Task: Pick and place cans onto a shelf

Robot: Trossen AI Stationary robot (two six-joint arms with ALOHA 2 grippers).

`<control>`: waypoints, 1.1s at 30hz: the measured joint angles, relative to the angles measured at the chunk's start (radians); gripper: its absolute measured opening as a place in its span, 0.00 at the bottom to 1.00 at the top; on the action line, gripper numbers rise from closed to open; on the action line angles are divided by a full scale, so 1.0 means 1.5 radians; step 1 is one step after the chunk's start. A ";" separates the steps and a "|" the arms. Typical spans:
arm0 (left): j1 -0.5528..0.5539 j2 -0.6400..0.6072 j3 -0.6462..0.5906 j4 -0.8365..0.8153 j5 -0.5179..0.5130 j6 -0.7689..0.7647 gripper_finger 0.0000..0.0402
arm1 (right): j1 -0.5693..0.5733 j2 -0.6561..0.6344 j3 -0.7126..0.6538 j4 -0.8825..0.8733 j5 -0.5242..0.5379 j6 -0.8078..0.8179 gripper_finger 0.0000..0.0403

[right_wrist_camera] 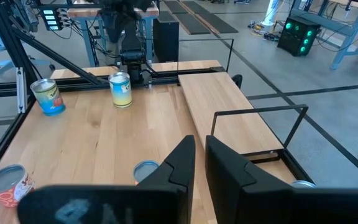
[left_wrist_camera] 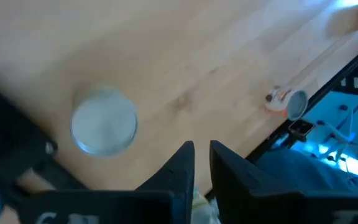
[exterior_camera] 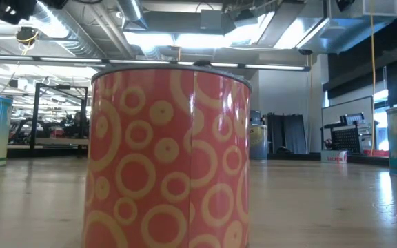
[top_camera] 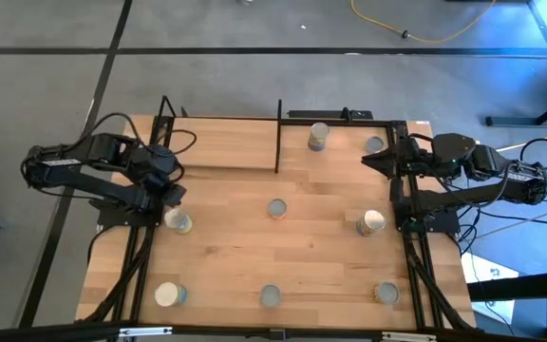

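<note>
At the front-left corner of the shelf [top_camera: 218, 142]: left gripper [top_camera: 171, 193], fingers nearly together with only a thin slit, gripping nothing. Just in front of it, a pale-topped can [top_camera: 179, 221], perhaps touching, hard to tell from above. Out in front of the shelf's right end: centre can [top_camera: 276, 208]. Just right of the shelf: back can [top_camera: 318, 136]. Farther right of the shelf: right gripper [top_camera: 380, 161], likewise nearly closed and empty, beside a corner can [top_camera: 375, 144]. All standing on the tabletop [top_camera: 330, 256], outside the shelf.
</note>
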 joint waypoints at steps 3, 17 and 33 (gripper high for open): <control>0.000 0.000 -0.027 0.000 0.027 -0.026 0.14 | 0.000 0.000 0.000 0.000 0.000 0.000 0.10; -0.041 0.000 -0.210 0.122 -0.010 -0.079 0.15 | 0.000 0.000 0.000 0.000 0.000 -0.001 0.10; -0.110 0.021 -0.259 0.183 -0.064 -0.113 0.14 | 0.000 0.000 0.000 0.000 0.000 -0.001 0.10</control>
